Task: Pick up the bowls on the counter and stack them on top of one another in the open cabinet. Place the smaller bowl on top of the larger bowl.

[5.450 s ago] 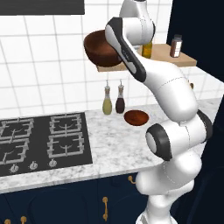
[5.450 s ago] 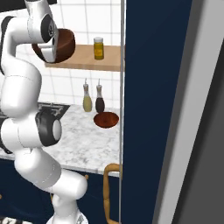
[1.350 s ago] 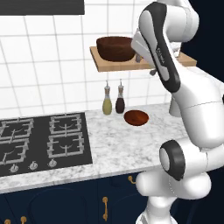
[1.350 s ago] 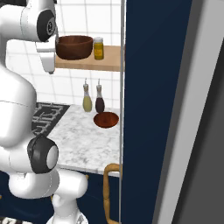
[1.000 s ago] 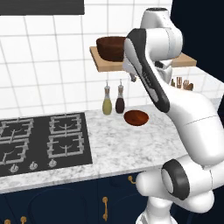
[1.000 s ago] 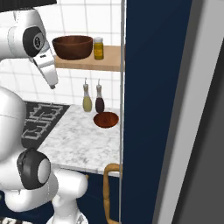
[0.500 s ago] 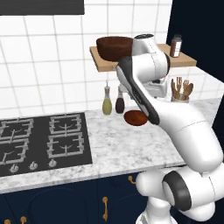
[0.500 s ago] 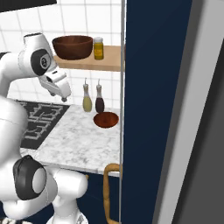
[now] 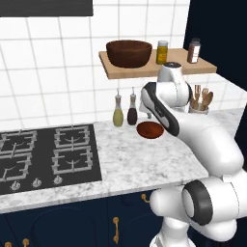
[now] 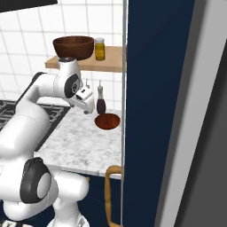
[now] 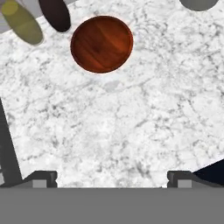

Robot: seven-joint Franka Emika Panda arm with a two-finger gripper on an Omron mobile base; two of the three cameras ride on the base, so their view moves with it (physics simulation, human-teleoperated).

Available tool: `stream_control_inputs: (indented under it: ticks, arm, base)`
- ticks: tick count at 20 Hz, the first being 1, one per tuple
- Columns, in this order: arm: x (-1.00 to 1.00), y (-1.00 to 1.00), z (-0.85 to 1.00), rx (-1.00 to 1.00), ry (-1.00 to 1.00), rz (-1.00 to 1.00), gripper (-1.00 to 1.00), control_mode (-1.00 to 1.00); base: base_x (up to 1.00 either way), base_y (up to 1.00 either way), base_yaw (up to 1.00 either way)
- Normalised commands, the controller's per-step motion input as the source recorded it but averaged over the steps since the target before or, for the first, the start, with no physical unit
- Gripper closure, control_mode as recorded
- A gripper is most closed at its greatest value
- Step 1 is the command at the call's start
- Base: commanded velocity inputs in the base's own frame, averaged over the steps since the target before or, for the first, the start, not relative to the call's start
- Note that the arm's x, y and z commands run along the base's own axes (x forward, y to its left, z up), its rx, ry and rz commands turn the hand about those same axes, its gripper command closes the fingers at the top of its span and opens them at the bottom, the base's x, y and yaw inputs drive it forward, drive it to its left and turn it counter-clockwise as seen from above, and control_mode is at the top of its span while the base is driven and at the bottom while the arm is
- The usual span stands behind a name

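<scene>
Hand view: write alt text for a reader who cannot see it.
A shallow, round, reddish-brown wooden bowl sits on the white-and-grey marbled stone counter, seen from above, with the open gripper hanging over bare stone short of it. Two bottles, one olive-yellow and one dark, stand just past the bowl.

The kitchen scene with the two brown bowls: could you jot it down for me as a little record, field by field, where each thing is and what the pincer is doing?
larger bowl: upright on the open cabinet shelf, left of a yellow jar
smaller bowl: on the counter, beside two bottles
pincer: open, empty, above bare counter, short of the smaller bowl
hob: set in the counter, left of the bowl
stacking: not yet done; the larger bowl is in place
</scene>
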Motion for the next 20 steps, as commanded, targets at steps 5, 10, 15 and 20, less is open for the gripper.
stream_control_inputs:
  ticks: [5, 10, 15, 20]
  arm:
    - [0.43, -0.45, -0.37, 0.05, 0.02, 0.02, -1.0, -1.0]
    - [0.03, -0.21, -0.48, 0.0, 0.05, 0.0, -1.0, -1.0]
    - [0.1, 0.0, -0.75, 0.0, 0.0, 0.0, -1.0, -1.0]
    - [0.03, -0.06, -0.53, 0.0, -0.01, 0.0, -1.0, -1.0]
  base:
    - [0.0, 0.0, 0.0]
    - [0.0, 0.0, 0.0]
    - [0.0, 0.0, 0.0]
    - [0.0, 0.0, 0.0]
